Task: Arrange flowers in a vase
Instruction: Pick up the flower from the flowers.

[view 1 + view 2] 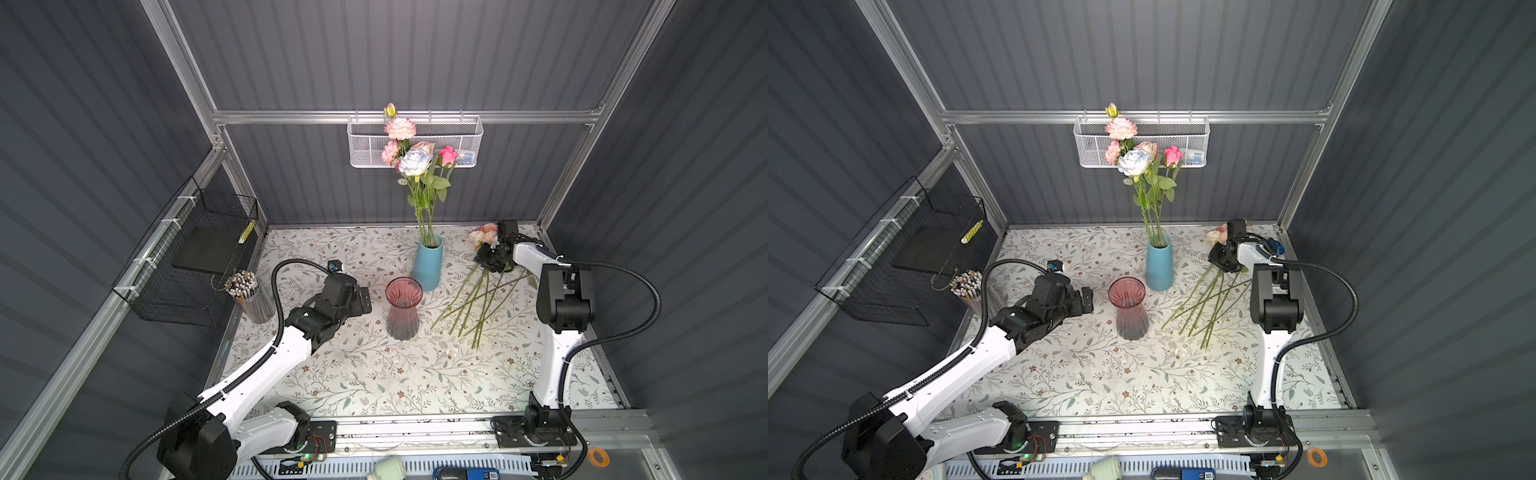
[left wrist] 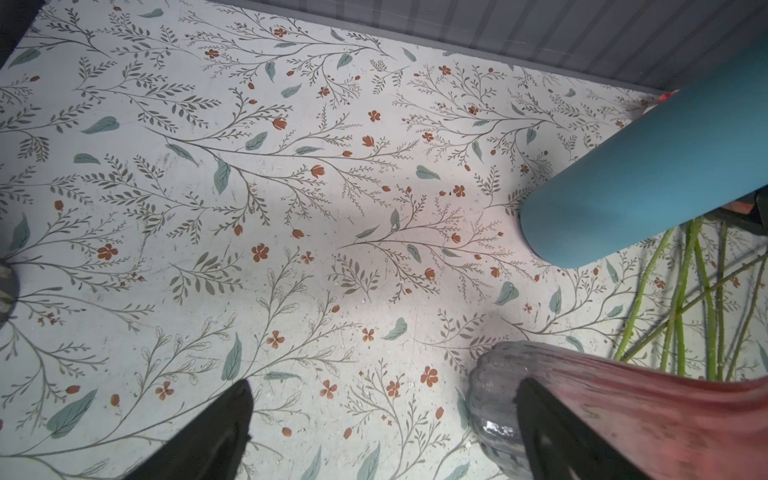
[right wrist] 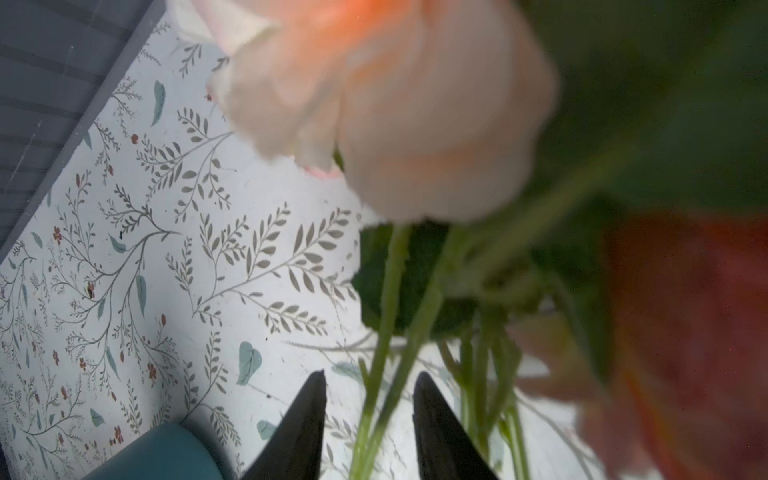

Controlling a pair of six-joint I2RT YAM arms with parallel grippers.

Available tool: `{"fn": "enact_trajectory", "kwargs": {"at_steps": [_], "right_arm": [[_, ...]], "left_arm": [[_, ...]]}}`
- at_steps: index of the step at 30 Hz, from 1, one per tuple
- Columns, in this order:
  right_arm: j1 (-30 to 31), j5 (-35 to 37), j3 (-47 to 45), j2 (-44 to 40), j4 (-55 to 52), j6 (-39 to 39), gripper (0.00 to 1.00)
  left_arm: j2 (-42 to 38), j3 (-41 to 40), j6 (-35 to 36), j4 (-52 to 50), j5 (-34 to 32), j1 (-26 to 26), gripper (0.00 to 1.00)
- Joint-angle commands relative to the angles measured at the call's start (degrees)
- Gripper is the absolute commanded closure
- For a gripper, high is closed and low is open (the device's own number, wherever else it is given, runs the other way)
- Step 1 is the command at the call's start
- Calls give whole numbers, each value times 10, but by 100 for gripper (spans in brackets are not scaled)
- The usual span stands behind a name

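Straddles loose green-stemmed flowers [image 3: 415, 124] with right gripper [image 3: 370, 376], jaws ajar; holds left gripper [image 2: 384, 384] wide open beside ribbed pink glass vase [image 2: 623, 407].

Both top views look down from high at the front toward the back wall [image 1: 291, 62], taking in the whole floral table [image 1: 374, 374]. The left wrist camera sits low beside the pink glass vase [image 2: 665, 415], facing the blue vase [image 2: 644, 166]; both show from above too. The right wrist camera is hard against a blurred peach rose [image 3: 395, 104].
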Motion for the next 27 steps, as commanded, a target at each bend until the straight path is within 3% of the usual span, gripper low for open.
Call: {"fn": "enact_trajectory", "kwargs": {"at_steps": [1,8,14,27], "right_arm": [[-6,-18,21,15,-15,-6,70],[-7,-27,11,-4,-3,-6,86],[-3,-23,-81,-122,87,0,94],[18,54,-247,-421,162,-5,95]], "left_arm": [[13,20,19,8,6,0,1],[28,43,26,-3,10,1,1],[17,47,26,-7,16,1,1],[-26,21,-1,3,38,0,1]]}}
